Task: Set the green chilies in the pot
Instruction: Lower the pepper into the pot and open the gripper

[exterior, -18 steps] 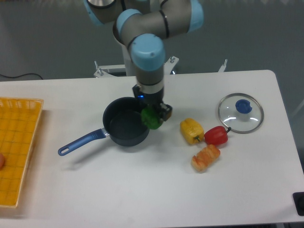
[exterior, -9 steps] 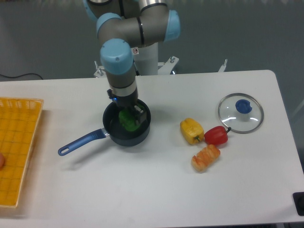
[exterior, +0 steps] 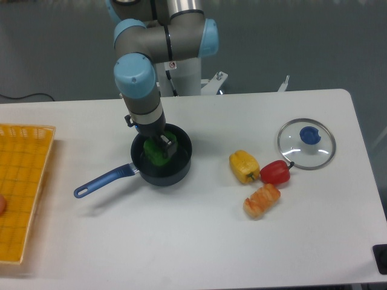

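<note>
The green chilies, a glossy bright green pepper-shaped toy, is over the dark round pot, which has a long blue handle pointing to the lower left. My gripper is above the pot and its fingers are closed around the green toy. The fingertips are partly hidden by the toy. I cannot tell whether the toy touches the pot's bottom.
A yellow pepper, a red pepper and an orange toy food lie right of the pot. A glass lid with a blue knob lies at the right. A yellow basket sits at the left edge.
My gripper has carried the green toy leftward from the pot's right rim to over the pot and down towards it. The pot and the other things have not moved.
</note>
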You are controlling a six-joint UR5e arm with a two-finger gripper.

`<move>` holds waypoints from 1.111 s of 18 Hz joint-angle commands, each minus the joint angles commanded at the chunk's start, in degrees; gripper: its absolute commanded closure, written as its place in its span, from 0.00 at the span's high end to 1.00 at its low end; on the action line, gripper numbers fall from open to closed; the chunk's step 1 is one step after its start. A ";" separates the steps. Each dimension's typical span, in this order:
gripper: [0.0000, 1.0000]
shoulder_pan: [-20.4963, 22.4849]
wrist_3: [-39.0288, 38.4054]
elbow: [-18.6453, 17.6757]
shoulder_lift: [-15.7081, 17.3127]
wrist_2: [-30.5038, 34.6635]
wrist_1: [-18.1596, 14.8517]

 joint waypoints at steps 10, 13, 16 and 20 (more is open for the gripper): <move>1.00 -0.53 0.18 0.88 -0.70 1.15 0.00; 1.00 -0.44 0.09 1.67 -0.70 1.24 -0.17; 1.00 -0.44 0.09 2.54 -0.70 2.02 -0.26; 1.00 0.78 0.17 6.05 -0.62 2.29 -3.42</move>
